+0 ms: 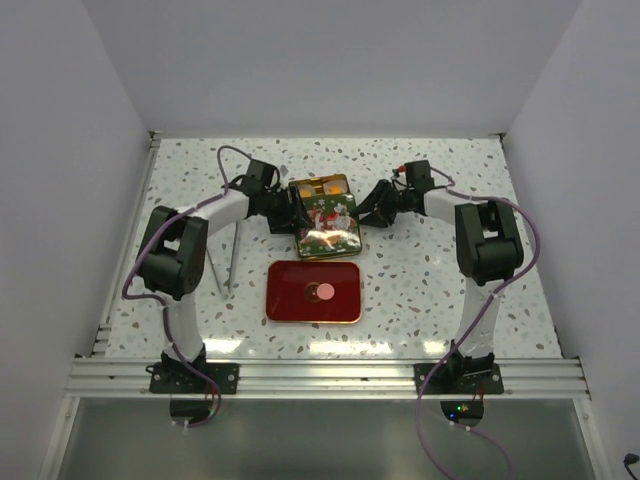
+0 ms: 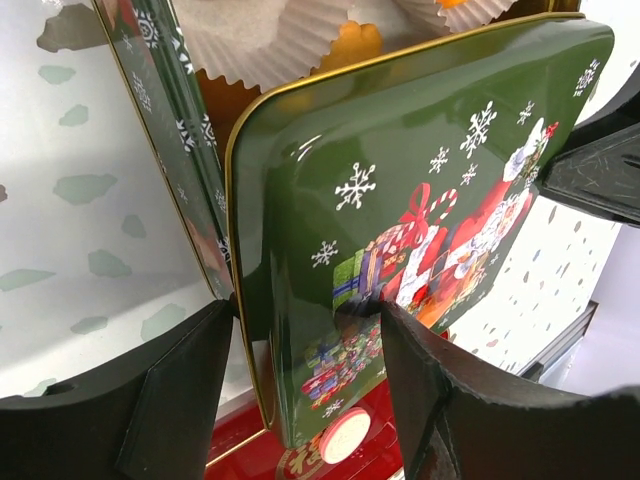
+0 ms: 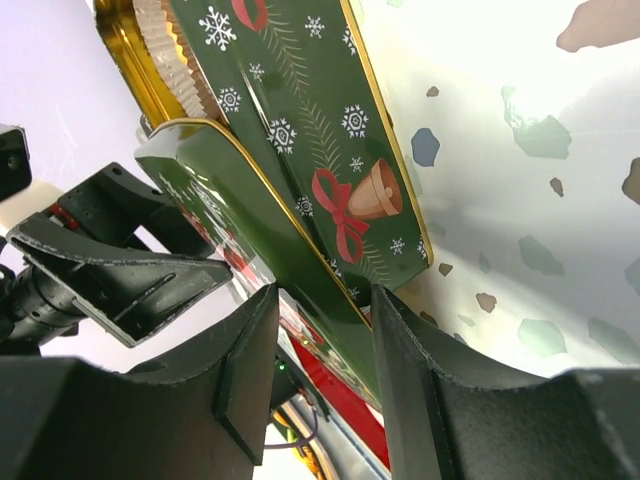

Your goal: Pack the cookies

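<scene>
A green Christmas tin (image 1: pixel 321 182) stands at mid table. Its snowflake lid (image 1: pixel 330 225) lies tilted over it, shifted toward me, so the far end stays uncovered. Orange cookies (image 1: pixel 310 187) sit there in white paper cups (image 2: pixel 260 40); one also shows in the left wrist view (image 2: pixel 355 45). A pink cookie (image 1: pixel 326 292) lies on a red tray (image 1: pixel 345 300) in front, also seen under the lid (image 2: pixel 345 435). My left gripper (image 1: pixel 292 215) is part open at the lid's left edge (image 2: pixel 308 330). My right gripper (image 1: pixel 362 215) is part open at its right edge (image 3: pixel 322 300).
Two thin grey rods (image 1: pixel 232 255) lean on the table left of the red tray, beside the left arm. White walls close in the table at the back and sides. A metal rail (image 1: pixel 320 378) runs along the near edge.
</scene>
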Available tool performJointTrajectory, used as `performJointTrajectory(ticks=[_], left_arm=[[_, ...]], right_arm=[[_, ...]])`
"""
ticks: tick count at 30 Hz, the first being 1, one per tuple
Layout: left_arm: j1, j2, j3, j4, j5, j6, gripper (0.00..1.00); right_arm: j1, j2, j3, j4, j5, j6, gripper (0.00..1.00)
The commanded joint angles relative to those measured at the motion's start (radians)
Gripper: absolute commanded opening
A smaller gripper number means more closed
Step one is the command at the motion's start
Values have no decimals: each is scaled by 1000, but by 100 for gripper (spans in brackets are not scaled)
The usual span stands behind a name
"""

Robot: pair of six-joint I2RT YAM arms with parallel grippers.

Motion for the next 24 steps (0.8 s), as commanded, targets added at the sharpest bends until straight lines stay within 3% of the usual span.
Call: performJointTrajectory(ticks=[1,11,24], left_arm=[[-25,-41,17,75,51,-34,66],[-25,-43,103,-11,28,-42,66],[-26,-52,124,-61,52,-85,64]], right_arm=[[32,-19,69,-31,-17,-3,44],[32,9,207,-111,-12,-14,43],[37,-20,114,-93,-29,-4,43]])
